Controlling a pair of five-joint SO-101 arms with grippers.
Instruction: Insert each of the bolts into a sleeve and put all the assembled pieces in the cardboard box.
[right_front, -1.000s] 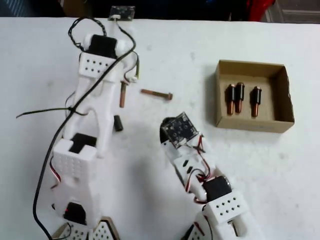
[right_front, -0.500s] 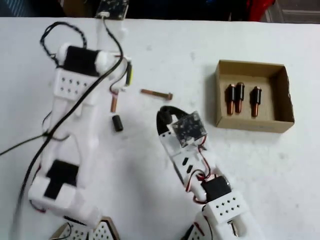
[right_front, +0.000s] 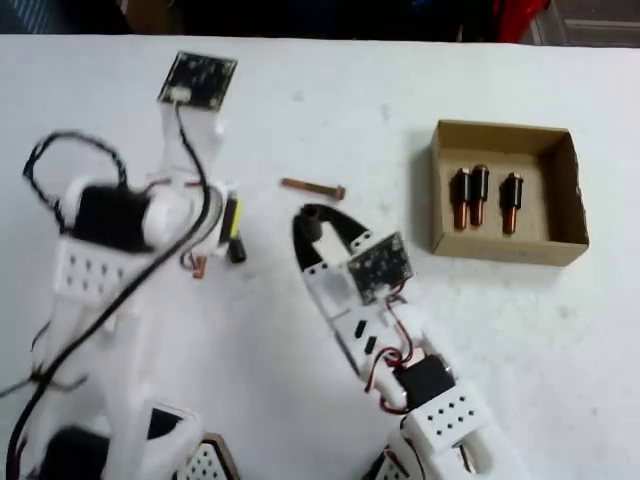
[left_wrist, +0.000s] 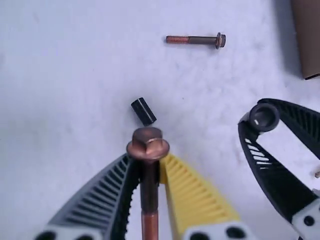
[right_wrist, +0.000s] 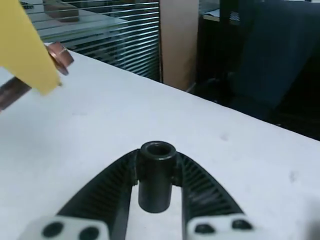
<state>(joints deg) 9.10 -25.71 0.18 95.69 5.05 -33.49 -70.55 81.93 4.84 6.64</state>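
Note:
My left gripper (left_wrist: 148, 159) is shut on a copper bolt (left_wrist: 148, 172), gripped along the shank with the hex head past the fingertips. In the high view this gripper (right_front: 213, 243) hangs at the table's middle left. A loose black sleeve (left_wrist: 144, 111) lies just beyond the bolt head. My right gripper (right_wrist: 156, 167) is shut on another black sleeve (right_wrist: 156, 176), held upright with its bore open upward. It sits to the right of the left gripper, a short gap apart (right_front: 314, 226). A second bolt (right_front: 313, 187) lies on the table farther back.
The cardboard box (right_front: 500, 249) stands at the right with three assembled pieces (right_front: 485, 200) side by side inside. Cables loop around the left arm (right_front: 100, 250). The white table (right_front: 400, 90) stretches open behind the box and grippers.
The left arm has pulled toward the front and left, carrying the bolt from beside the loose bolt to near the loose sleeve. The right gripper has swung left with its sleeve.

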